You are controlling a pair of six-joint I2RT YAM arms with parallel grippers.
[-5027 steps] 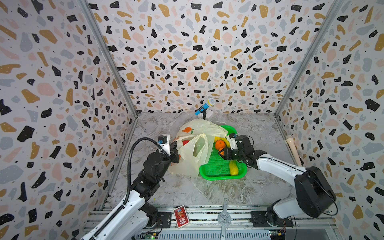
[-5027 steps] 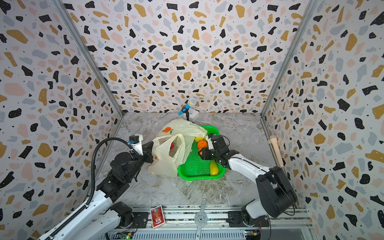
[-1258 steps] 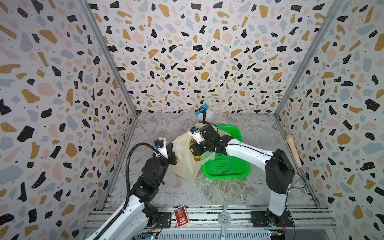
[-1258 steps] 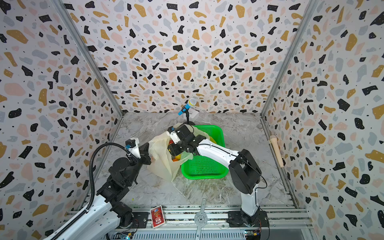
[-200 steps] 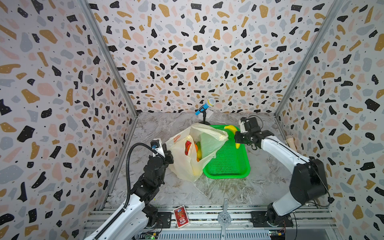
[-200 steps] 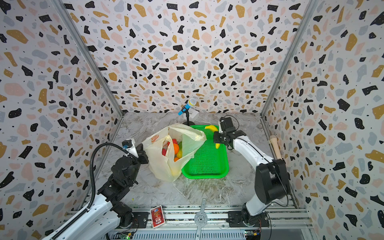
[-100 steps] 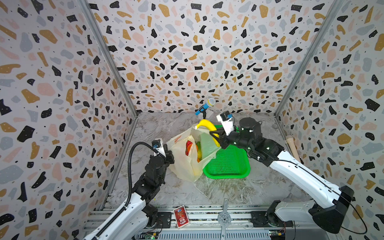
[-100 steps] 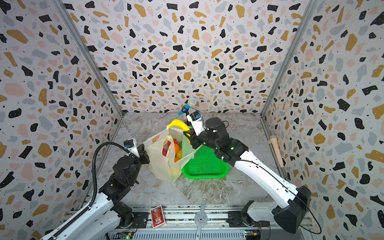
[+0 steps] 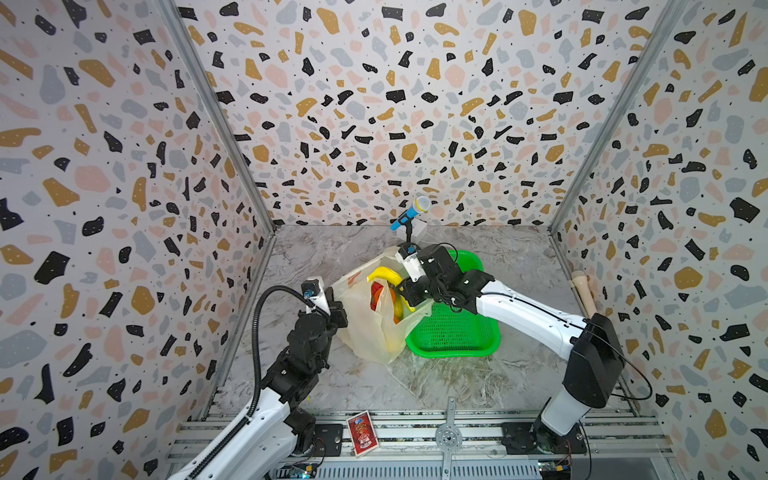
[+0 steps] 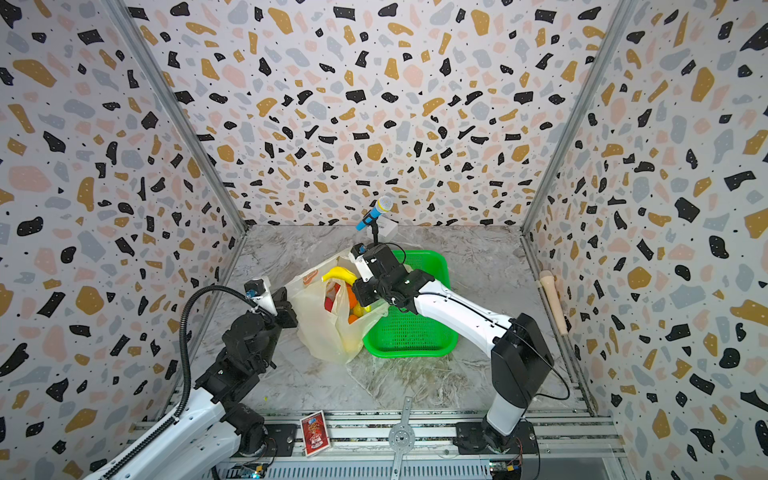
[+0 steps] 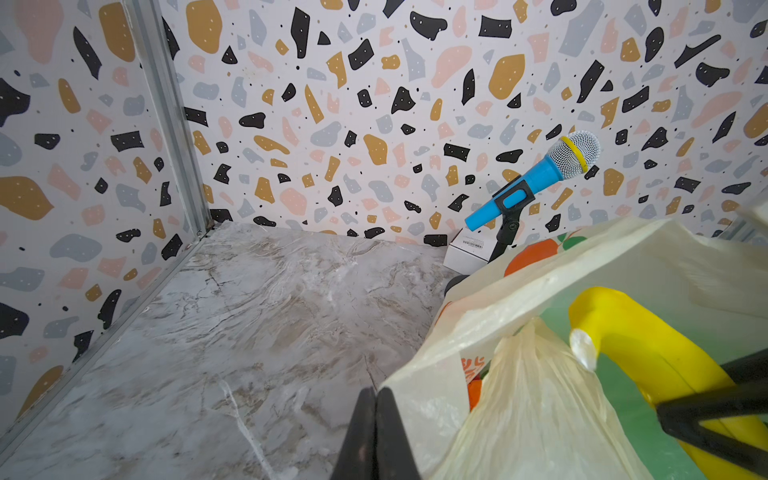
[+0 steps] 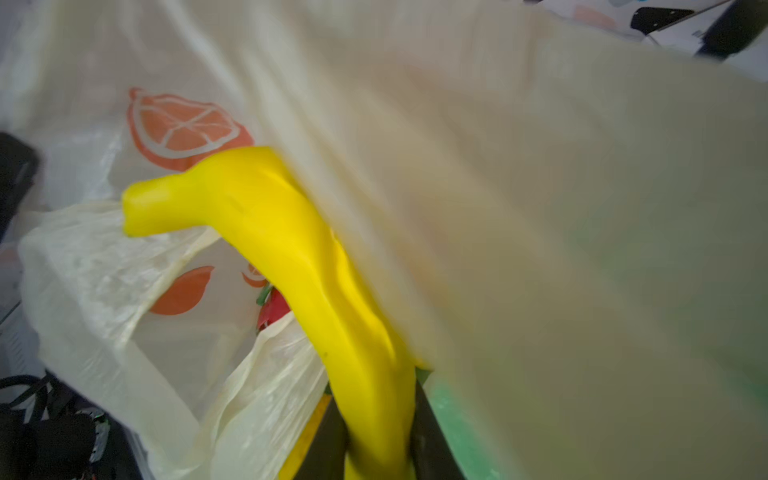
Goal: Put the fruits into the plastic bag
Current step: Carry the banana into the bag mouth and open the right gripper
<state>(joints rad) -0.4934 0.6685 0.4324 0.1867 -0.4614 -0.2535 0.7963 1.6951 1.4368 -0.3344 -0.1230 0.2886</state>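
Two tools meet at the plastic bag (image 9: 370, 332) (image 10: 320, 332), which stands near the middle of the bench (image 9: 436, 378), touching the green basket (image 9: 453, 332) (image 10: 411, 332) on that basket's side toward the bench's left edge. The left tool (image 9: 338, 309) (image 11: 376, 432) is closed, its fingers pinching the bag's edge. The right tool (image 9: 405, 291) (image 12: 380, 440) grips the banana (image 9: 384, 274) (image 10: 338, 274) (image 12: 291, 249) around its middle at the bag's open mouth, with one end curving toward the left edge. Red and orange fruits (image 9: 380, 293) lie inside the bag; which ones is hard to tell.
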